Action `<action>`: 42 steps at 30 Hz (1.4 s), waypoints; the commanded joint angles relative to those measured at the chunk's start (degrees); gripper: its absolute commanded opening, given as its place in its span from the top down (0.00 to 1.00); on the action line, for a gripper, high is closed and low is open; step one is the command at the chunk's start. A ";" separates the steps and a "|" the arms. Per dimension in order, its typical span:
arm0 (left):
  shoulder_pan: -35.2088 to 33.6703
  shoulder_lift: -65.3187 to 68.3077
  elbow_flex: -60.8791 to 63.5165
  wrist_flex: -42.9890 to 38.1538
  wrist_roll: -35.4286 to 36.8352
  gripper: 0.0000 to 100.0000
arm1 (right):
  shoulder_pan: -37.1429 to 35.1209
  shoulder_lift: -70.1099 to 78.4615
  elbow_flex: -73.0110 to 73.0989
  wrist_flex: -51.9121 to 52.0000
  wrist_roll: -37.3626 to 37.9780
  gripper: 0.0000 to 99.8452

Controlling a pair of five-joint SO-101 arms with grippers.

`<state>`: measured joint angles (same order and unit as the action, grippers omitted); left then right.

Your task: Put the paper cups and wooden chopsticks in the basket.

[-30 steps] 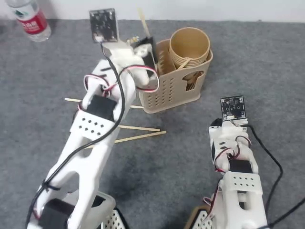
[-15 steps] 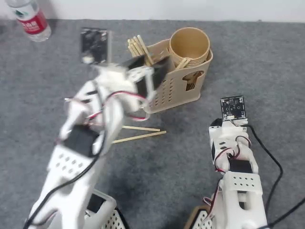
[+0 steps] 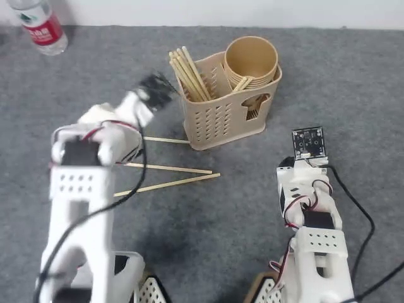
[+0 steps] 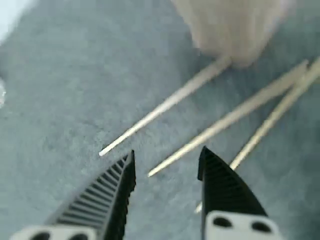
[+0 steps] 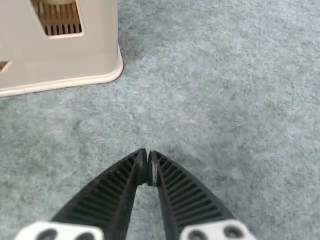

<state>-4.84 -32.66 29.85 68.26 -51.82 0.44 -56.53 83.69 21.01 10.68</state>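
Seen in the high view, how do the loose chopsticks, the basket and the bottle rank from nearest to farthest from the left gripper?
1. The loose chopsticks: on the carpet, right under the open left gripper.
2. The basket: just beyond the chopsticks, toward the table's middle.
3. The bottle: far back corner, clearly the farthest.
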 commanded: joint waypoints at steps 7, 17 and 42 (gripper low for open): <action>-3.52 37.19 -15.43 -2.46 -10.73 0.80 | -0.04 -1.01 -0.53 -1.01 0.79 0.99; -9.23 69.01 -45.32 -1.58 -14.68 0.80 | -0.04 -1.01 -0.70 -1.01 0.79 0.99; -10.29 88.79 -92.97 32.53 -24.18 0.99 | -2.07 -1.01 -0.44 -1.01 4.40 0.99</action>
<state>-14.33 63.25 -59.82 98.42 -81.71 -1.23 -56.53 83.69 21.01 14.37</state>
